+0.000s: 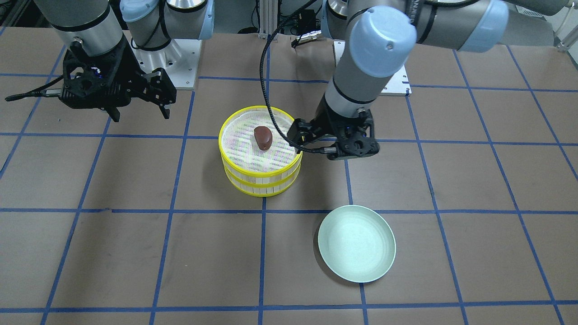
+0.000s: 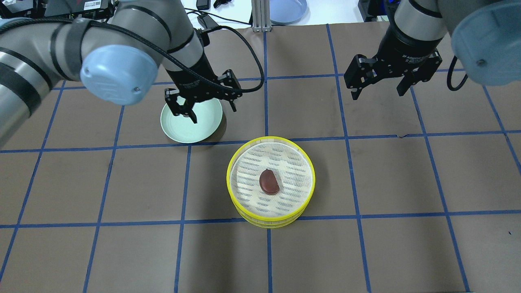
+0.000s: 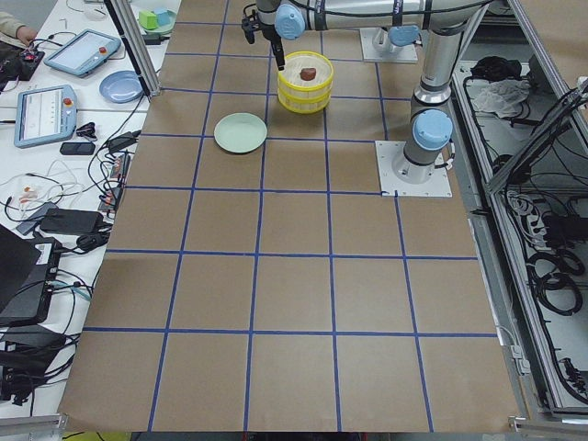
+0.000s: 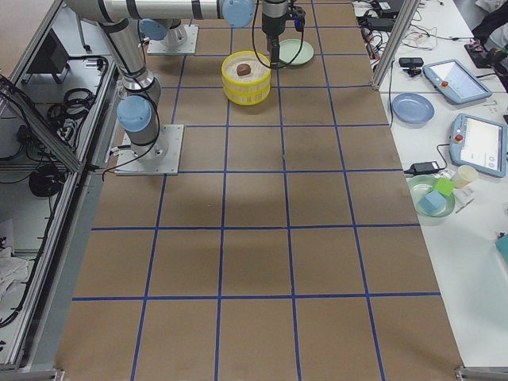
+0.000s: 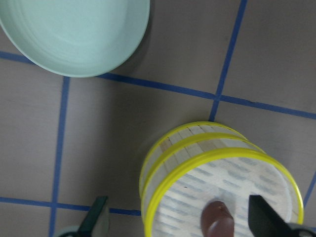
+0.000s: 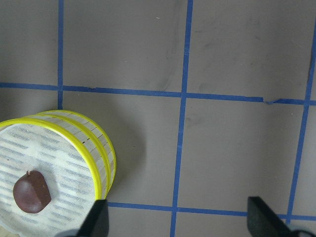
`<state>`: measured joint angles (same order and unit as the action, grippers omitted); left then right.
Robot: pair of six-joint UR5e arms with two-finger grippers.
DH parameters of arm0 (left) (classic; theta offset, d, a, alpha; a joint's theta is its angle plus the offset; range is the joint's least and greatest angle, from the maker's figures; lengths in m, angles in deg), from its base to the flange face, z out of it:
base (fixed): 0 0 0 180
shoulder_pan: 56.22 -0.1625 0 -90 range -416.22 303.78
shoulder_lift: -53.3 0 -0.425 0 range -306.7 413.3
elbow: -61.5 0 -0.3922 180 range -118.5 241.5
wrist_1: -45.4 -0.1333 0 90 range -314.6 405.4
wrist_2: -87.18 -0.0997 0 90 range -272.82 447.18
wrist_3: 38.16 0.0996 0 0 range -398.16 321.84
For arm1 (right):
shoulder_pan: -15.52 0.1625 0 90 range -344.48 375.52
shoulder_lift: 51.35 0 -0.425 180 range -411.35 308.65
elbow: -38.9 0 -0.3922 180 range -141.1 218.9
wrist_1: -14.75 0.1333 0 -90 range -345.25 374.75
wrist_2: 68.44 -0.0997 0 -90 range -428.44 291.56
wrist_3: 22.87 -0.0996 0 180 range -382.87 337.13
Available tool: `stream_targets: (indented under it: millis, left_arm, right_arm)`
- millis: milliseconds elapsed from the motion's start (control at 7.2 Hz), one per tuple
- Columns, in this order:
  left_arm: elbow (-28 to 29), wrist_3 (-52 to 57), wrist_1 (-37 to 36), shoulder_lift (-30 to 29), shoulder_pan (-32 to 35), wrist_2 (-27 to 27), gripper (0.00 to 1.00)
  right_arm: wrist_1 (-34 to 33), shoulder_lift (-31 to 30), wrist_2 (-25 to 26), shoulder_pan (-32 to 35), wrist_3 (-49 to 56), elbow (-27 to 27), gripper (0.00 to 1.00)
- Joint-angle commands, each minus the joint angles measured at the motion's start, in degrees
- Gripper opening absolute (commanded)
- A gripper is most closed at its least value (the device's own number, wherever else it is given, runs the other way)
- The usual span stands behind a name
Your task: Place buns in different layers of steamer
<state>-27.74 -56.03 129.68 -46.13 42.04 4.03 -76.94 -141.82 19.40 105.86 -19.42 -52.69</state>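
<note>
- The brown bun lies near the middle of the top tray, well away from the yellow rim. Judged from that, it would not catch on anything set over it.
- The top tray sits squarely on the lower tray, rim on rim, so the pair stands as one stack on the bench. The top tray's floor hides the inside of the lower one.
- The white bun shows in no view. It may lie in the lower tray, but the pictures cannot confirm it.
- The plate is bare and stands apart from the stack. This fits buns taken off it and put into the trays.
- The left fingers are spread wide and hold nothing. They hang above the bench between the plate and the stack, the wrist view showing the bun just below them. That reads as the pose after a release, though it is only a judgement.
- The right fingers are also spread wide and empty, raised well to the side of the stack, out of the left arm's way.
- If the white bun is indeed below, the task looks done or close to it. If not, the top tray would have to come off first.
</note>
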Motion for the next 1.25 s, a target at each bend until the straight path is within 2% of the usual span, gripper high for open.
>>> stream_targets:
  millis: [0,139,556,694,833,1111]
  left_arm:
    - [1.88,14.2,1.15,3.09,-4.9,-8.74,1.0]
    - [2.05,18.79,1.06,4.93,-7.36,-12.45,1.0]
    - [1.27,18.05,1.85,7.06,-10.37,-11.78,1.0]
    - [1.26,17.35,1.41,6.88,-10.54,-10.56,1.0]
    - [1.61,17.34,1.32,7.66,-10.37,-6.37,1.0]
    - [1.18,17.17,1.41,8.81,-9.84,-5.54,1.0]
  right_arm:
    - [-0.67,-0.06,0.13,0.0,0.32,-0.25,1.0]
    - [-0.68,-0.06,0.14,-0.08,0.41,-0.25,1.0]
    - [-0.68,0.03,0.05,-0.08,0.59,-0.25,1.0]
    - [-0.59,0.11,0.13,0.0,0.59,-0.25,1.0]
    - [-0.68,0.03,0.05,-0.08,0.59,-0.25,1.0]
    - [-0.68,0.03,0.05,0.0,0.59,-0.25,1.0]
